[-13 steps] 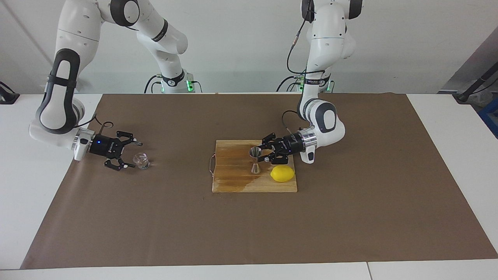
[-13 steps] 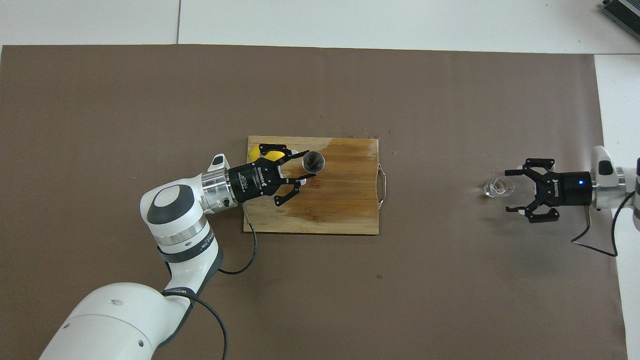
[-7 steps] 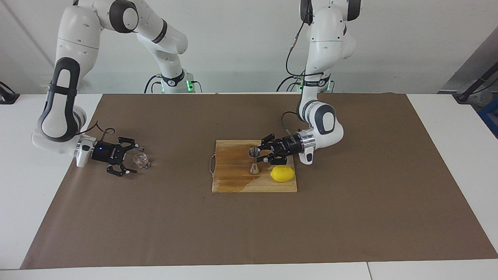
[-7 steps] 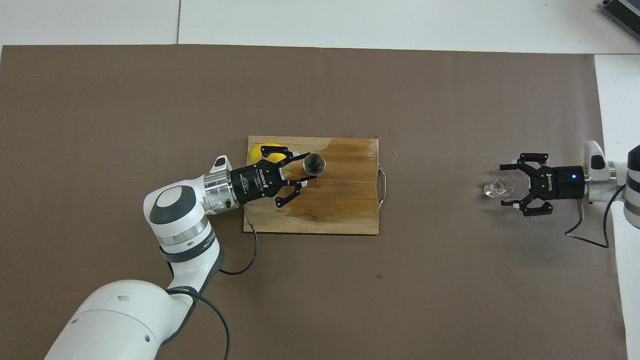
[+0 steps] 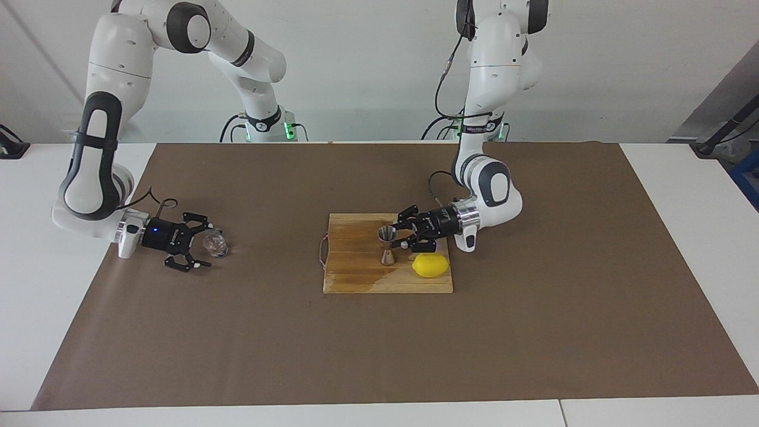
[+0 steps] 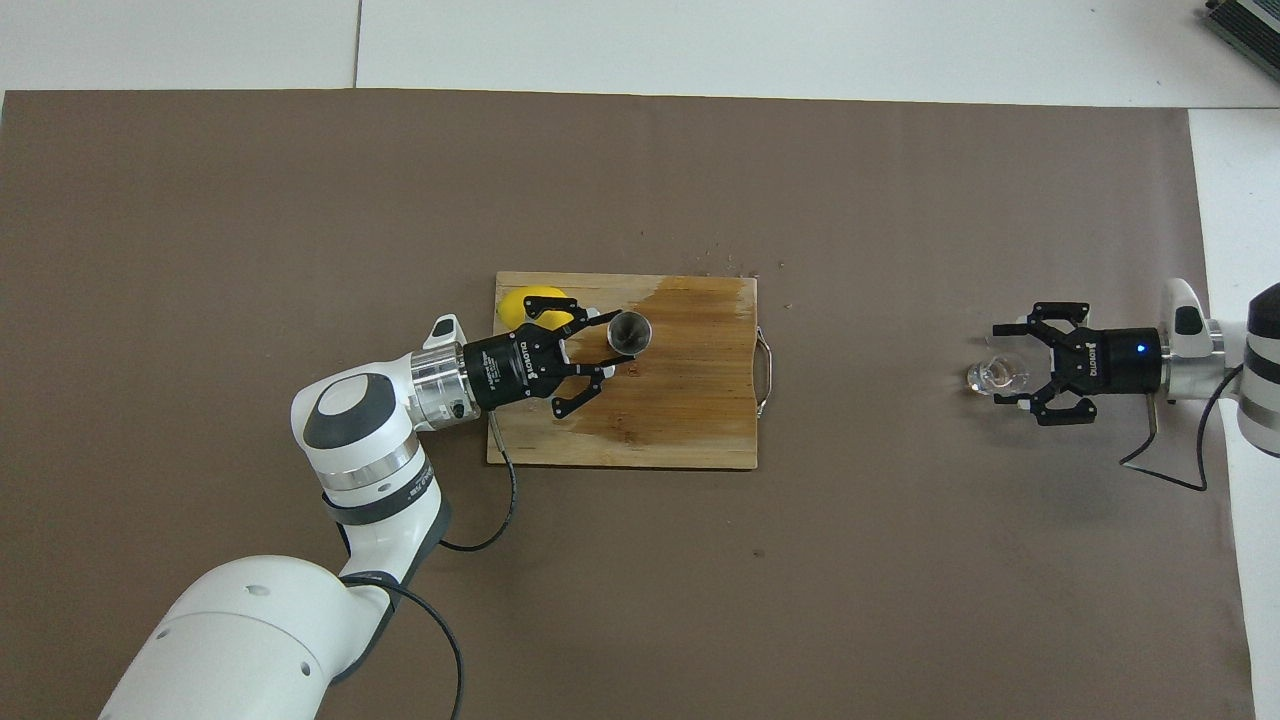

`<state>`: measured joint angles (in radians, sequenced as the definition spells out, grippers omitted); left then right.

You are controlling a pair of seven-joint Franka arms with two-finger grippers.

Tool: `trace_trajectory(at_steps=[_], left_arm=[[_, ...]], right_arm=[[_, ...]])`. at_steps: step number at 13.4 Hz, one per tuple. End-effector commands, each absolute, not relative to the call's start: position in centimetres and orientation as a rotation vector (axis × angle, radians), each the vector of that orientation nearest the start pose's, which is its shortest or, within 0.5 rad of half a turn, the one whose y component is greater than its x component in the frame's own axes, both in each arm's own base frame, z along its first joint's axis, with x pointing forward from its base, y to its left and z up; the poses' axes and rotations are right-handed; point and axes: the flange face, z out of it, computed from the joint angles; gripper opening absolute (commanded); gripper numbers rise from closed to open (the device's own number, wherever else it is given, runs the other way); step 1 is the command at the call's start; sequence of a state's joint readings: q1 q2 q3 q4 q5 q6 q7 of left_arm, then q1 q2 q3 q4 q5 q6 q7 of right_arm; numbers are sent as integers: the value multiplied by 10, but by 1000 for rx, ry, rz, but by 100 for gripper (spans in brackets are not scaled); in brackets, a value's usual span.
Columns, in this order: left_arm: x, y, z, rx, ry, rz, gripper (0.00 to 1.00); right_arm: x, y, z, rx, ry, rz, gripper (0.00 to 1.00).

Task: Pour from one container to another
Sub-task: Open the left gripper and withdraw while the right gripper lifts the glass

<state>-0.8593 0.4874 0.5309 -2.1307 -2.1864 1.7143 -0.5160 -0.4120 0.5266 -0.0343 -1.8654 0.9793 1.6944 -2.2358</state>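
The room was bright and evenly lit. Shadows under the arms were soft. Both pictures looked sharp.

Lemon (image 6: pixel 527 303) partly hidden under left gripper (image 6: pixel 612 350), glass cup (image 5: pixel 214 244) contents too faint to tell, right arm cut off at overhead frame's right edge

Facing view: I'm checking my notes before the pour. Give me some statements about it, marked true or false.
1. The steel jigger stands upright on the cutting board. True.
2. The lemon lies off the board. False: it lies on the board, beside the jigger.
3. The left gripper is shut on the jigger. True.
4. The right gripper holds the glass cup in the air. False: the cup stands on the brown mat at its open fingers.
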Motion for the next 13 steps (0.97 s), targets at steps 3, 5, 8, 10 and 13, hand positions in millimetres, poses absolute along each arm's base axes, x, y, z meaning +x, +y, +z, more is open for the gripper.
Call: trace_trajectory(at_steps=[3,5,8,10,13], left_arm=[[519,-269,228,1085,1240,-981,44],[519,-269,229,1082,1240,-983,59],[520,-270,230,1075,1248,-993,97],[520,-270,230,1072,1251,-996,100],[520,-269,231,1073,1245,-1001,100]], right_arm=[[561,-181,225,-1740,-1337,-856,56],[561,-182,225,-1740,-1343,-851,46],[561,-181,225,-1740,-1346,-848,39],[562,-181,227,-1738,-1350,-853,34],[575,-175,246,-1716,-1410,-897,12]])
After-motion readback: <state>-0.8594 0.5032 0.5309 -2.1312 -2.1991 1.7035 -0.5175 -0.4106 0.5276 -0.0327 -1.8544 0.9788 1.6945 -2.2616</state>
